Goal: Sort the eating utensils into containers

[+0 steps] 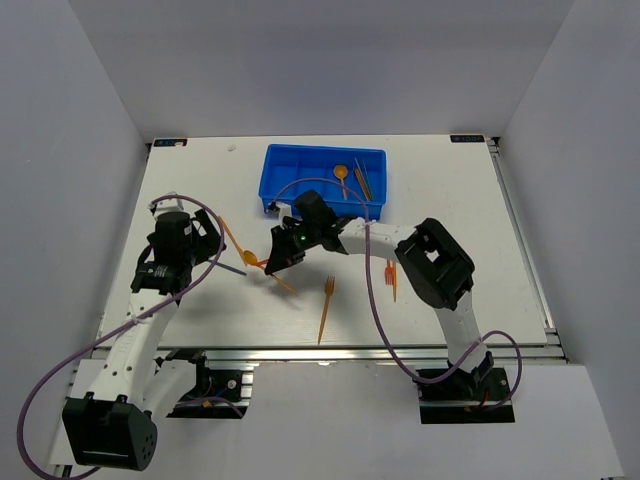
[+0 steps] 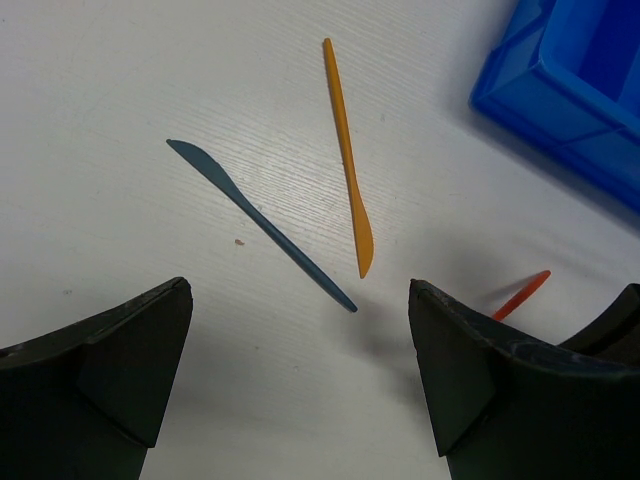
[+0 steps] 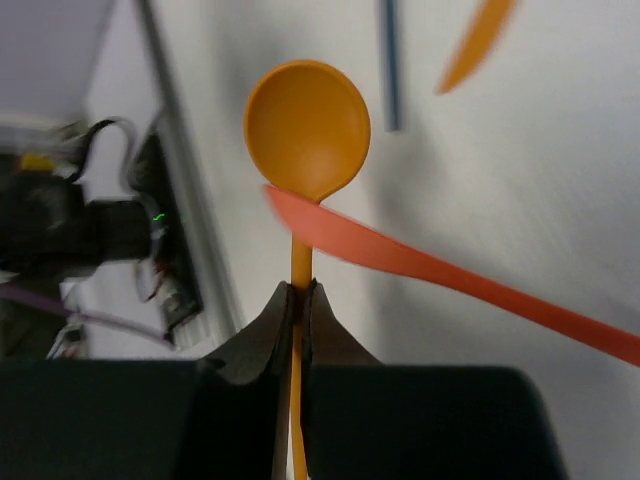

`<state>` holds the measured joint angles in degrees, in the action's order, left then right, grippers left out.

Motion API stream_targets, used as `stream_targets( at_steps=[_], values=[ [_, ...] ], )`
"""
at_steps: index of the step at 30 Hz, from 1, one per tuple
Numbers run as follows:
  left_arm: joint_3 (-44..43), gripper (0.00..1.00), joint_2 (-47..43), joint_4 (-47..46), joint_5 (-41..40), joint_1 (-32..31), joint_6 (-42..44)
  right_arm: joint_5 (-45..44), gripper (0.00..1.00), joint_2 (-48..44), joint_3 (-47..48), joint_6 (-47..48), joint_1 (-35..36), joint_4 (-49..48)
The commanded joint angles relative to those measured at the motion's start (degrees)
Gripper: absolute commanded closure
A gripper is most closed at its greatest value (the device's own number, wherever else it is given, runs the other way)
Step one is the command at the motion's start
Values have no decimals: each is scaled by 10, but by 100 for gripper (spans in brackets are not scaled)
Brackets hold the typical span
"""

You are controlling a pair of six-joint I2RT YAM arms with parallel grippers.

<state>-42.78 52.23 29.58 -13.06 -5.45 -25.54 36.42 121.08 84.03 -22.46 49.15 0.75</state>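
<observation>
White table (image 1: 450, 200) with grey walls (image 1: 60, 110) all round. A blue tray (image 1: 275, 192) sits at the far side, in the middle. Near the tray's right end lies one orange spoon, the tray spoon (image 1: 341, 175). Right of it, in the last part, lie thin sticks (image 1: 361, 181), one dark and one orange.

Just in front of the tray, the right gripper (image 3: 298, 292) is pinched tight on the thin handle of the held spoon (image 3: 307, 125). This spoon is orange, with a round, smooth bowl that points away from the fingers. A red knife (image 3: 450, 285) lies across over the spoon's neck, in the way.

Left of the tray and nearer the arms, the left gripper (image 2: 298, 300) hangs over the table with its jaws wide apart and nothing between them. Below it lie a blue knife (image 2: 260, 225) and an orange knife (image 2: 347, 160), close together but not touching.

Nearer than the tray, a long orange fork (image 1: 326, 305) lies alone. Small orange forks (image 1: 390, 278) lie to the right of it, beside the right arm.
</observation>
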Motion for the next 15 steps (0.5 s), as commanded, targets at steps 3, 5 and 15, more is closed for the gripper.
stream_targets(
  at_steps=[3,5,15],
  values=[
    [-2,2,-18,-2,-4,-3,-2,248,100,-37,-61,-233,3,-299],
    [-2,2,-19,-1,-5,-3,-2,283,100,-31,-79,-384,4,-480],
    [-2,2,-22,0,-10,-3,-3,154,100,-74,39,-193,-41,-176]
  ],
)
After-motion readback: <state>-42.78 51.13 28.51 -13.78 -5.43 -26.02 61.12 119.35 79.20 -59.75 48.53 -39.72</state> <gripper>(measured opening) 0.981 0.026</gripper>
